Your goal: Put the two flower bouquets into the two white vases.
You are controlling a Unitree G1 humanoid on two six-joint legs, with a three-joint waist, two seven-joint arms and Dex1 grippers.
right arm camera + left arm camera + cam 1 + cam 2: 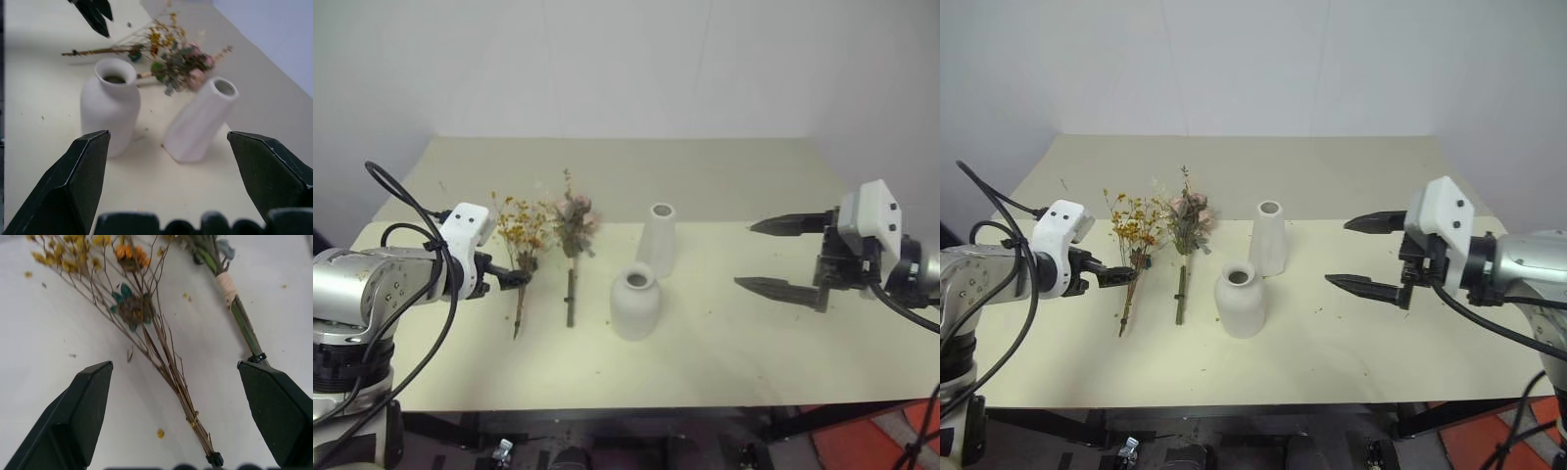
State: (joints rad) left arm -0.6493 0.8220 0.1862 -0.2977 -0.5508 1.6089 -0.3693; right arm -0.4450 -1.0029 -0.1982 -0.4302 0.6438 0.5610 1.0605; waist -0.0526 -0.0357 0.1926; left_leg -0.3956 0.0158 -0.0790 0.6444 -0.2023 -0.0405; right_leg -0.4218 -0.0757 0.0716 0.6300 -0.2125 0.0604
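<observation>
Your left claw (pixel 176 406) gapes over the yellow bouquet's (pixel 522 235) stems; your right claw (pixel 1363 253) hangs open near both vases (pixel 1240 299).

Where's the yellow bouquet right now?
The yellow bouquet lies flat on the table's left part, beside the pink bouquet, under the open left gripper.
</observation>
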